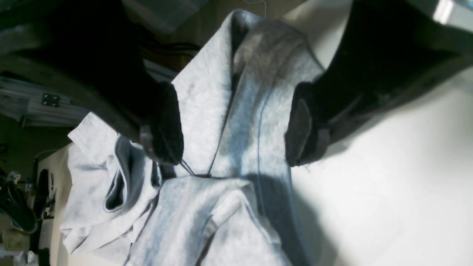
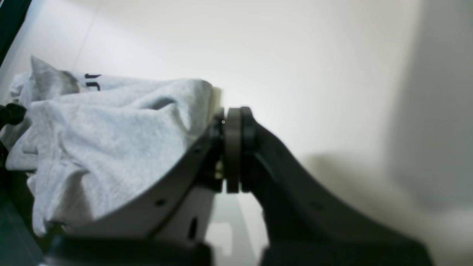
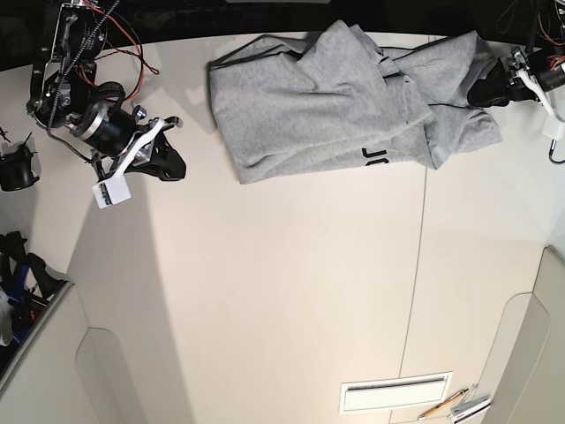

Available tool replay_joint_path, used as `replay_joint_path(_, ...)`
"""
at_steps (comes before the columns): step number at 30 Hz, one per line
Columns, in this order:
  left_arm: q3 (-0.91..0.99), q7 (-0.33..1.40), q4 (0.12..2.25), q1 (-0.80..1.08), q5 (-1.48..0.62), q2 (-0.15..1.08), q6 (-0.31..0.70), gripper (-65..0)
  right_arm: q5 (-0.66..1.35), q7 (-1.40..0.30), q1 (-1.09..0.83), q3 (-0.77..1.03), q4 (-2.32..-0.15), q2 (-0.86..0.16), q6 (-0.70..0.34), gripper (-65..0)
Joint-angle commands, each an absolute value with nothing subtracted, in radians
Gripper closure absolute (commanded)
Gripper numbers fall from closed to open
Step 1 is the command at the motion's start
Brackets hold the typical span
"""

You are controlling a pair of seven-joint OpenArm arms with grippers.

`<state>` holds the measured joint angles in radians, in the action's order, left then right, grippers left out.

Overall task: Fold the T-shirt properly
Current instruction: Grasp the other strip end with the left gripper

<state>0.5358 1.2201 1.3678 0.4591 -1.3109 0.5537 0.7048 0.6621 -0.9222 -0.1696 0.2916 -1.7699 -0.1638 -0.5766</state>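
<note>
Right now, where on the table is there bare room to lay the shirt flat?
The widest free patch of the table lies below the shirt, between the right claw and the pencils. The top edge is crowded: the shirt lies bunched there, with the left claw at its corner.

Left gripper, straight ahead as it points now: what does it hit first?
The T-shirt. The left gripper has its jaws open around a raised fold of grey cloth, directly in line; whether it touches the cloth is unclear.
</note>
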Motion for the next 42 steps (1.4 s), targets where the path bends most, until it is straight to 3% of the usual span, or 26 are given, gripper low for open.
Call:
replay_joint_path(1,0.537,1.221,1.372,0.465,-1.289,0.567,0.698,-47.2,0.690,-0.907,-0.161,0.294,-1.789,-0.171,-0.583,0.0)
replay_joint_path(17,0.509,1.328,1.372,0.465,-1.328,0.567,0.698,-47.2,0.704,-0.910,-0.161,0.294,-1.789,-0.171,-0.583,0.0)
replay_joint_path(27,0.509,1.275,1.377,0.446,-1.324,0.565,0.698,-46.9,0.705,-0.910,-0.161,0.294,-1.789,-0.171,-0.583,0.0)
replay_joint_path(29,0.509,1.267,1.377,0.446,-1.324,0.565,0.698,-40.4,0.708,-0.911,-0.161,0.294,-1.789,-0.171,-0.583,0.0)
replay_joint_path(32,0.509,1.259,1.377,0.446,-1.325,0.565,0.698,-18.2,0.707,-0.913,-0.161,0.294,-1.789,-0.171,-0.583,0.0)
replay_joint_path(37,0.509,1.238,1.377,0.440,-1.324,0.565,0.698,-16.0,0.708,-0.914,-0.161,0.294,-1.789,-0.171,-0.583,0.0)
replay_joint_path(40,0.509,1.238,1.377,0.429,-1.320,0.565,0.698,-0.4,0.716,-0.915,-0.161,0.294,-1.789,-0.171,-0.583,0.0)
replay_joint_path(42,0.509,1.238,1.377,0.413,-1.324,0.565,0.698,0.0,0.718,-0.918,-0.161,0.294,-1.789,-0.171,-0.583,0.0)
